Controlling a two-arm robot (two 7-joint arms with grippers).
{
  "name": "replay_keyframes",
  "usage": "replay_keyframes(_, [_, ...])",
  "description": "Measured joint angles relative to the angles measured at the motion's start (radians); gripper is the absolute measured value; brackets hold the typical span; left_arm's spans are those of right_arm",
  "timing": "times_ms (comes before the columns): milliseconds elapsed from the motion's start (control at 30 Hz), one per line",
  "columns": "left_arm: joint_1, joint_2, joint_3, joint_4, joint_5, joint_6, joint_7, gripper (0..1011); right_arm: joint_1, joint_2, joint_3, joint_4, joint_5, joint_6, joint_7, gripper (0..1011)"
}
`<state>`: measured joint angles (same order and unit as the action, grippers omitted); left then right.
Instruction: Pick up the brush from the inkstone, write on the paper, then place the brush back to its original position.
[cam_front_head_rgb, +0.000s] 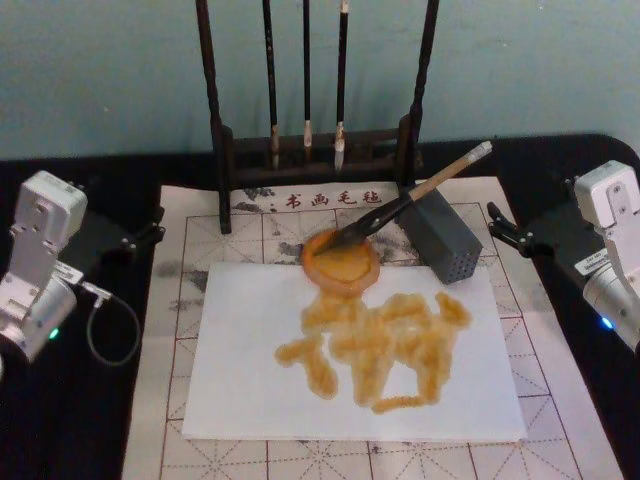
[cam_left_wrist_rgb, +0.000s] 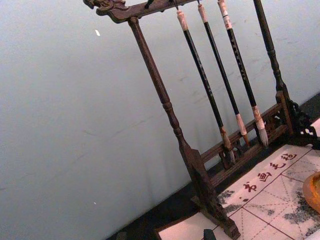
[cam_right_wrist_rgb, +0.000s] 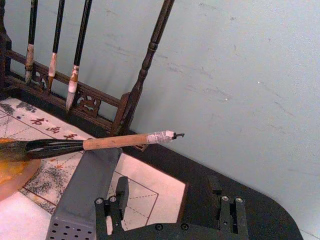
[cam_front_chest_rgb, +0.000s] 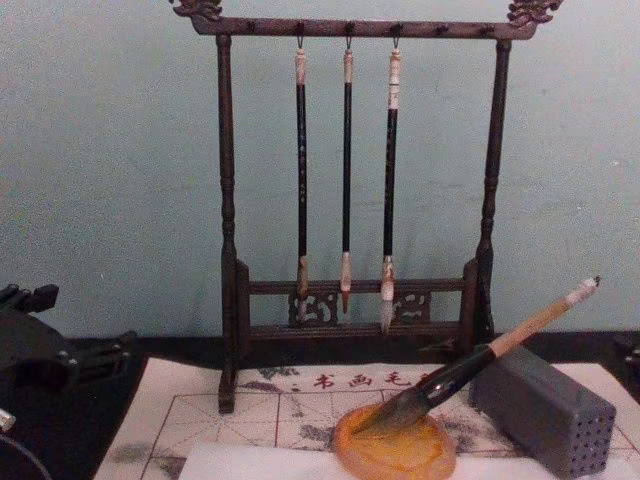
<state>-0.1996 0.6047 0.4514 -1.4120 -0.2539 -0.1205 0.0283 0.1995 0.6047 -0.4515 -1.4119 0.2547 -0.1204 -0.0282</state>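
The brush (cam_front_head_rgb: 400, 205) lies slanted, its dark bristles on the round amber inkstone (cam_front_head_rgb: 345, 268) and its tan handle propped on a grey block (cam_front_head_rgb: 445, 240). In the right wrist view the brush (cam_right_wrist_rgb: 110, 142) crosses the block's top, bristles over the inkstone (cam_right_wrist_rgb: 12, 175). The white paper (cam_front_head_rgb: 250, 380) lies just in front of the inkstone and carries broad amber strokes across its middle. My left gripper (cam_front_head_rgb: 157, 225) rests open at the mat's left edge. My right gripper (cam_front_head_rgb: 497, 226) rests open at the right, beside the block, fingers (cam_right_wrist_rgb: 115, 197) spread with nothing between them.
A dark wooden rack (cam_front_head_rgb: 310, 150) holding three thin brushes stands behind the inkstone, against the pale wall. A beige gridded mat (cam_front_head_rgb: 180, 260) with red characters lies under the paper. A black cable (cam_front_head_rgb: 110, 335) loops by the left arm.
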Motion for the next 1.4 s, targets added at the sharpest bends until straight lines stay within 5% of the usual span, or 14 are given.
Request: replay_keyframes(1400, [0.0, 0.0, 0.0, 0.0, 0.0, 0.0, 0.0, 1001, 0.0, 0.0, 0.0, 0.0, -0.001, 0.0, 0.0, 1002])
